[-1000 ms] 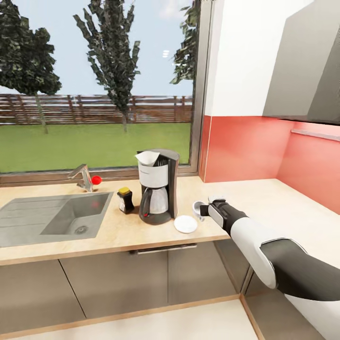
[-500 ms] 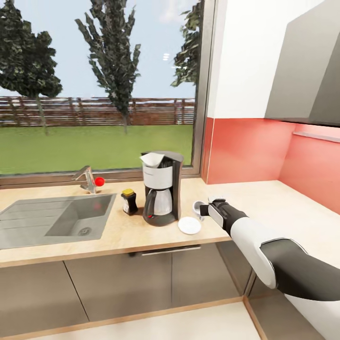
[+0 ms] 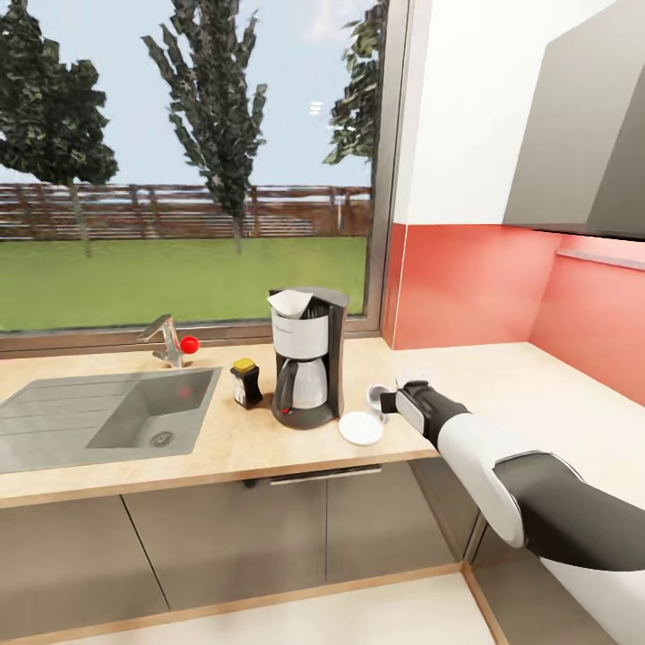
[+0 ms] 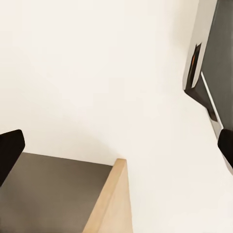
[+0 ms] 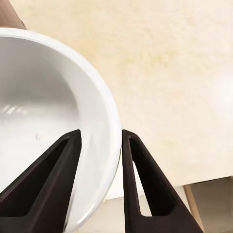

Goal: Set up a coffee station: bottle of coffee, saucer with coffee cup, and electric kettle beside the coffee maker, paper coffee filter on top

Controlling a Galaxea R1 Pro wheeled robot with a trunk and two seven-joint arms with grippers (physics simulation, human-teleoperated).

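Right claw (image 5: pixel 99 160) clamped on rim of coffee cup (image 3: pixel 377 395), cup mouth tilted toward coffee maker (image 3: pixel 306 356), above countertop (image 3: pixel 224 443).

The coffee cup (image 5: pixel 53 126) is cut off by the frame edge.

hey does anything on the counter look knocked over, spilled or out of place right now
Nothing looks spilled or toppled. The coffee maker and bottle of coffee stand upright. The coffee cup is tilted only because the right gripper pinches its rim, beside the saucer.
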